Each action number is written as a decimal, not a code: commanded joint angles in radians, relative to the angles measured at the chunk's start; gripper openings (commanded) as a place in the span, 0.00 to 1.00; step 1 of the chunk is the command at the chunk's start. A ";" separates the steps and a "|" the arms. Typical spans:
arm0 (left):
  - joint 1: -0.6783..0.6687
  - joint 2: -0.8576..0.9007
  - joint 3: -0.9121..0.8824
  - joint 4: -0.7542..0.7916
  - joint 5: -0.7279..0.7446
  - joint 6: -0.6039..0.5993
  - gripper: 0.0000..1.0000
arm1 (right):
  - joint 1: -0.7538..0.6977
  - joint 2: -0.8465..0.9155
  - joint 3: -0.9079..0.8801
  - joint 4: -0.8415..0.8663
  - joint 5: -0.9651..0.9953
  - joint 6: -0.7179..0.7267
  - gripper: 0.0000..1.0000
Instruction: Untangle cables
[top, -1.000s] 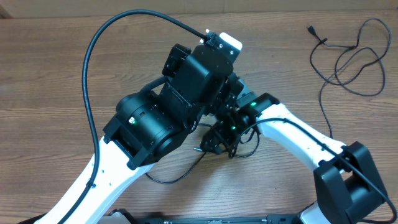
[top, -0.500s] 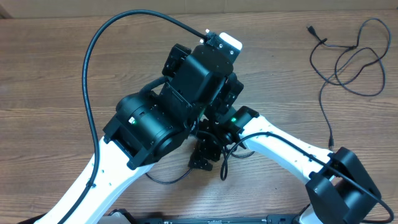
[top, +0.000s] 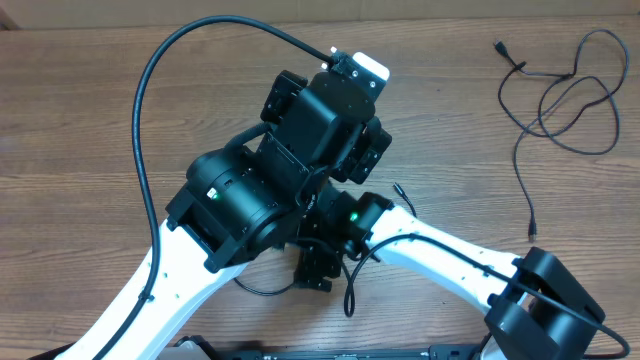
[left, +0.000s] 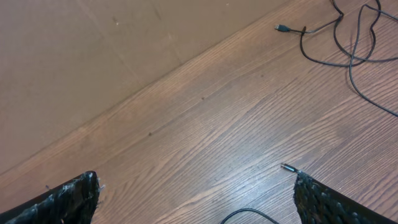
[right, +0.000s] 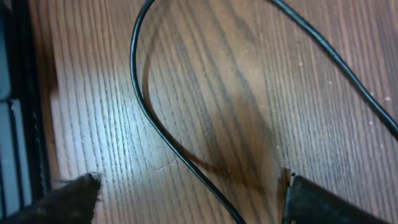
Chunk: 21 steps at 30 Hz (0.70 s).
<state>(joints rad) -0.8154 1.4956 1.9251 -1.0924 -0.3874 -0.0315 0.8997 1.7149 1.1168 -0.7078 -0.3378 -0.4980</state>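
No writing, label, brand, number or sign is legible in any view.

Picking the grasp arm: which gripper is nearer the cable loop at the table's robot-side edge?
Right. The right gripper hangs over the cable loop, fingers either side of it. The left gripper is farther up the table, open over bare wood.

A robotics lab: a left arm (top: 240, 200) and right arm (top: 450, 255) at a wood-grain counter (top: 60, 120) backed by brown board (left: 74, 62).
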 joint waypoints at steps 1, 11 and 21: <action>0.005 0.003 0.015 0.003 -0.012 -0.021 1.00 | 0.029 0.005 -0.006 0.004 0.106 -0.010 0.80; 0.005 0.003 0.015 0.003 -0.012 -0.021 1.00 | 0.032 0.005 -0.059 0.031 0.113 -0.171 0.87; 0.005 0.003 0.015 0.003 -0.012 -0.021 1.00 | 0.032 0.024 -0.123 0.118 0.128 -0.312 0.85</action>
<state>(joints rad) -0.8154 1.4956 1.9251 -1.0924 -0.3874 -0.0315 0.9302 1.7176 1.0149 -0.6052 -0.2192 -0.7338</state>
